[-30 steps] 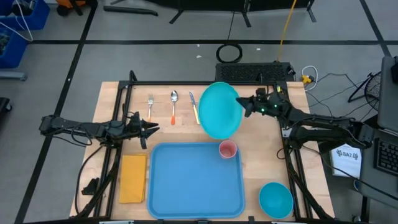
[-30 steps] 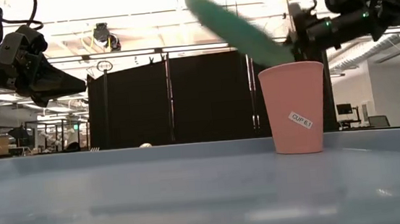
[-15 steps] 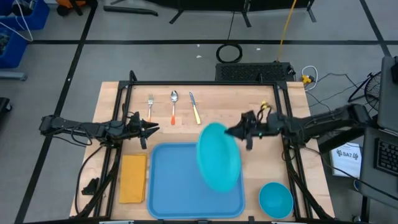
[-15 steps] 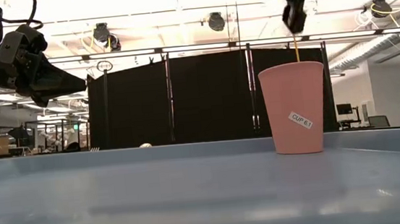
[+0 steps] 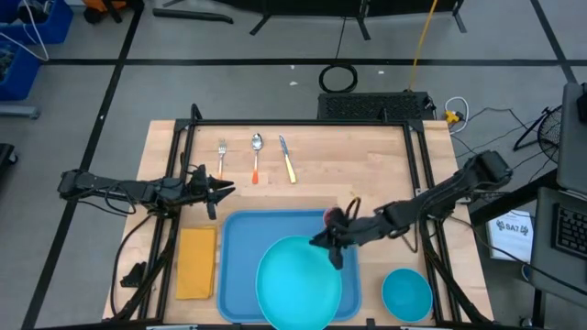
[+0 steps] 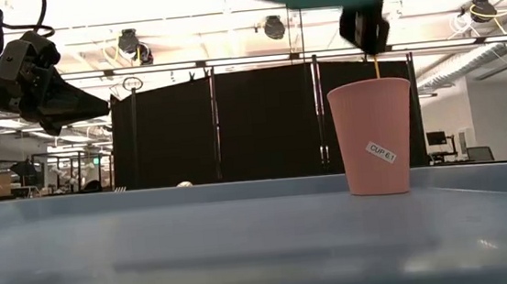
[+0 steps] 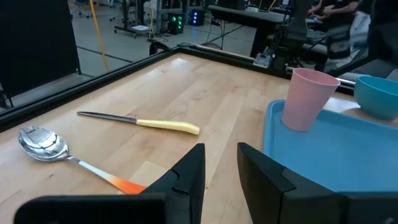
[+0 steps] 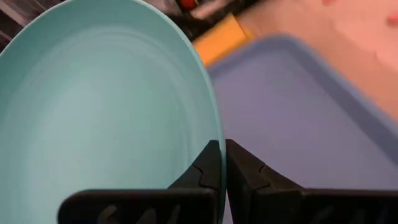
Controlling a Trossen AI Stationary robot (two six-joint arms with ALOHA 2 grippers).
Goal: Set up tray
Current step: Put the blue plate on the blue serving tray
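Holding a round teal plate [image 5: 295, 282] by its rim, your right gripper [image 5: 328, 246] has its fingers pinched tight on that edge, with the plate hanging above the near part of the light-blue tray [image 5: 240, 240]. The tray lies flat at the middle of the wooden table [image 5: 367, 156], towards its near edge, with a yellow-orange napkin [image 5: 196, 262] just beside it on the left.

To set the plate down well, bring it level first, then lower it straight until it rests on the tray floor, inside the raised rim. Keep your wrist clear of the pink cup [image 6: 373, 135], which stands upright in the tray's far right corner, close to your gripper. Release only once the plate sits flat. The low view shows the plate well above the cup's top, so there is a fair way to descend.

Your left gripper [image 7: 219, 163] waits over the table's left side, fingers slightly apart and holding nothing.

Counted: one tray, one plate, one pink cup, one napkin, one teal bowl [image 5: 406, 293] on the table right of the tray, one fork [image 5: 222, 156], one spoon [image 5: 257, 154] and one knife [image 5: 287, 159] along the far edge.
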